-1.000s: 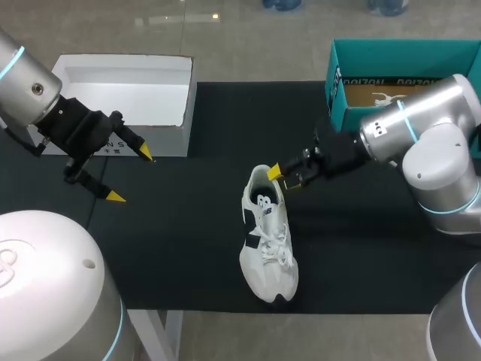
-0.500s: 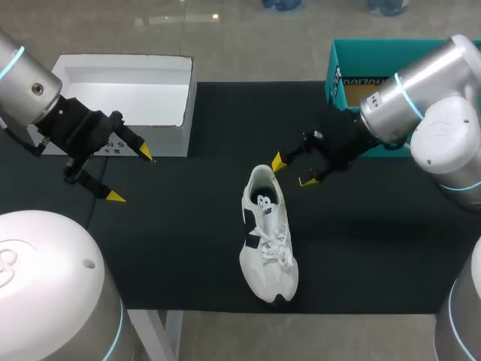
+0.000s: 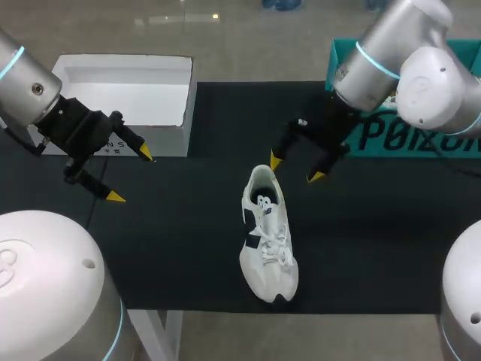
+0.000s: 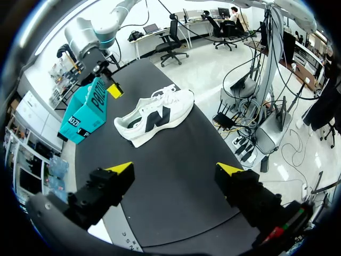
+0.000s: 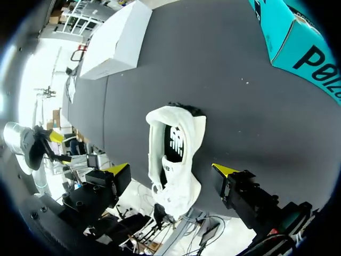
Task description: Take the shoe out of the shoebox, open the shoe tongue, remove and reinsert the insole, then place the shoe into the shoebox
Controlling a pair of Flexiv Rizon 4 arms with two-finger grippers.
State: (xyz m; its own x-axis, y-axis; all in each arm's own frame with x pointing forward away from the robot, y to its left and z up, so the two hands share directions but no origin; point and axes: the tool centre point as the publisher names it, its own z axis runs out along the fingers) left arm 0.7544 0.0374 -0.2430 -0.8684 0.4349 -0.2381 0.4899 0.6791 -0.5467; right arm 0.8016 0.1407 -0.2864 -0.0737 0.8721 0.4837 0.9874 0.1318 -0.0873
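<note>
A white sneaker (image 3: 267, 237) with dark side marks lies on the black mat, heel toward the far side, toe toward the front edge. My right gripper (image 3: 294, 168) hangs open just above and behind the heel, touching nothing; in its wrist view the shoe (image 5: 175, 154) lies under and between the spread fingers of the right gripper (image 5: 171, 169). The teal shoebox (image 3: 409, 90) stands at the far right, partly behind my right arm. My left gripper (image 3: 129, 174) stands open at the far left, well away from the shoe (image 4: 154, 116), which lies ahead of the left gripper (image 4: 175, 168).
An open white box stands at the back left, just behind my left gripper. The black mat (image 3: 180, 241) covers the table between white box and shoebox. The table's front edge runs just past the shoe's toe.
My right gripper has risen and turned above the shoe's heel, its fingers spreading apart. The shoe and my left arm have stayed where they were.
</note>
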